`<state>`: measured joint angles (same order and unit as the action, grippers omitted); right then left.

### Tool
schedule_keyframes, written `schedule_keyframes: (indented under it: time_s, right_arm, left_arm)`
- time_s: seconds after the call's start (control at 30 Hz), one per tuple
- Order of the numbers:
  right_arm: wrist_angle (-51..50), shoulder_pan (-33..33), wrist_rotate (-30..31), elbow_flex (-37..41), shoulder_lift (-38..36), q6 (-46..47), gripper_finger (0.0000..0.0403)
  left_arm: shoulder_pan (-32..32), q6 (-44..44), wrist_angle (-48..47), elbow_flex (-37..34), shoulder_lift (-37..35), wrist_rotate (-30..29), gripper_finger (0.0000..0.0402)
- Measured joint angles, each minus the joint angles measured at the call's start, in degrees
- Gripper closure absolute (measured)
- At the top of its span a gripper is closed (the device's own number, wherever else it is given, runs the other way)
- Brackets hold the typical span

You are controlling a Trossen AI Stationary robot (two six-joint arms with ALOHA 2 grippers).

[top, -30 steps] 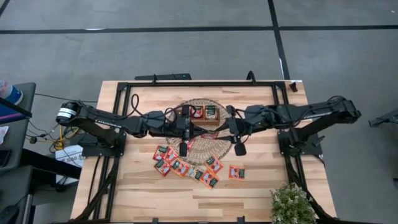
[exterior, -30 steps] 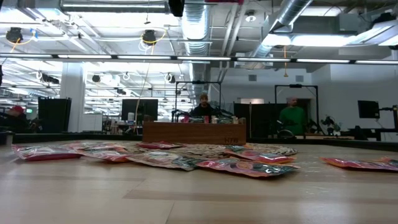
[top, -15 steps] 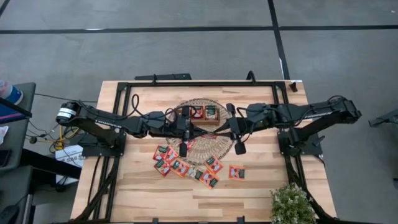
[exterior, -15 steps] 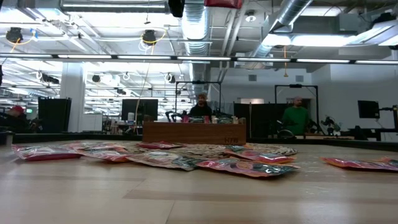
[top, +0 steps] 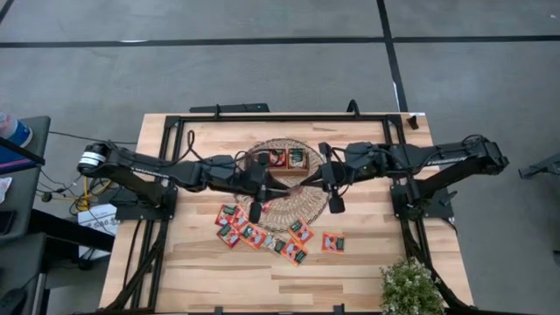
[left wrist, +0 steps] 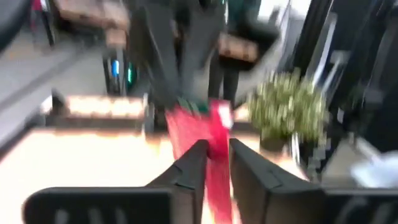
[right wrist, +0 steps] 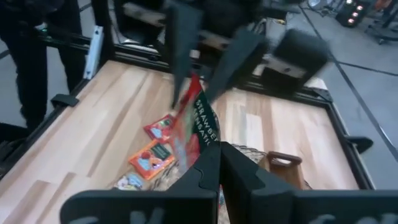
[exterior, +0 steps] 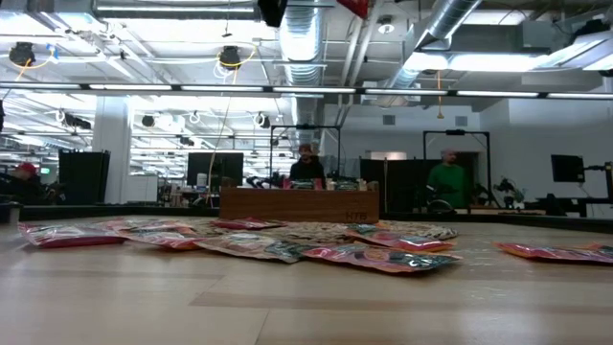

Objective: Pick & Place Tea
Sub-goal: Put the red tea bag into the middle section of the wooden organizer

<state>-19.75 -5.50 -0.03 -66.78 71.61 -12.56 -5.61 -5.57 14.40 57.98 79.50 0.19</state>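
1. Transport step, by my judgement: both arms are up over the middle of the table, passing one sachet from left to right, heading for the wooden tray (top: 287, 160).
2. Left gripper (left wrist: 214, 163) is letting go of a red sachet (left wrist: 205, 134) between its fingers, the packet standing up on edge; in the high view this gripper (top: 255, 208) sits above the middle of the round woven mat (top: 289, 208).
3. Right gripper (right wrist: 217, 163) is closed on the same sachet (right wrist: 198, 127), printed face showing, red with a green corner; from above it (top: 335, 203) hangs at the mat's right rim.
4. Remaining tea (top: 262, 234) lies loose on the bare wood in front of the mat, roughly ten packets, several overlapping; one (top: 332, 242) lies apart to the right.
5. Tray already holds sachets in at least two compartments; the third is hidden under the arms, so probably unfilled but I cannot tell.
6. Next move calls for lining a packet over a compartment and releasing it low, since the thin foil will flutter.
7. Sachets look flat, glossy, crinkled, limp at the edges; tray is smooth and rigid; mat is coarse weave; tabletop (top: 175, 280) is pale planked wood.
8. Potted plant (top: 409, 287) stands at the near right corner.
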Motion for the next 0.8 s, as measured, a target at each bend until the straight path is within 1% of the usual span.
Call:
schedule_keyframes:
  time_s: [0.1,0.17,0.27,0.37,0.47,0.5,0.6,0.67,0.73,0.8]
  right_arm:
    - [-0.56,2.46,0.05,0.0,0.0,-0.1,0.0403]
    - [-0.66,4.92,0.03,0.16,0.32,-0.9,0.0403]
    - [-0.32,9.47,-0.23,0.76,2.6,-2.03,0.0403]
    - [1.51,14.06,-3.33,0.79,7.35,-2.87,0.0403]
    - [4.64,17.68,-6.49,0.77,12.55,-3.99,0.0403]
    - [5.06,18.56,-7.07,0.84,14.14,-4.47,0.0403]
    - [6.76,20.83,-7.43,0.83,17.62,-6.76,0.0403]
    - [7.85,22.01,-7.78,-0.13,19.79,-7.44,0.0403]
    - [6.68,23.35,-8.78,-0.74,21.48,-8.58,0.0403]
    - [7.18,24.14,-9.09,-1.6,23.07,-8.93,0.0403]
  left_arm:
    - [-0.07,-0.08,-12.78,3.81,-0.07,-0.09,0.0295]
    - [-0.05,-0.09,-20.16,5.26,-0.68,0.8,0.0276]
    - [-0.07,0.01,-25.7,5.57,-2.33,2.93,0.026]
    - [-0.13,0.4,-28.66,5.64,-3.92,3.65,0.0254]
    - [0.05,3.48,-33.24,5.61,-6.12,3.99,0.0253]
    - [0.49,4.34,-36.19,5.61,-7.01,4.08,0.0253]
    - [2.45,4.69,-39.58,5.52,-8.88,5.12,0.0253]
    - [4.4,4.64,-39.62,4.85,-10.49,6.77,0.0253]
    - [5.89,4.36,-38.86,3.75,-11.81,8.63,0.0253]
    - [7.24,4.33,-37.46,1.62,-13.41,9.51,0.0253]
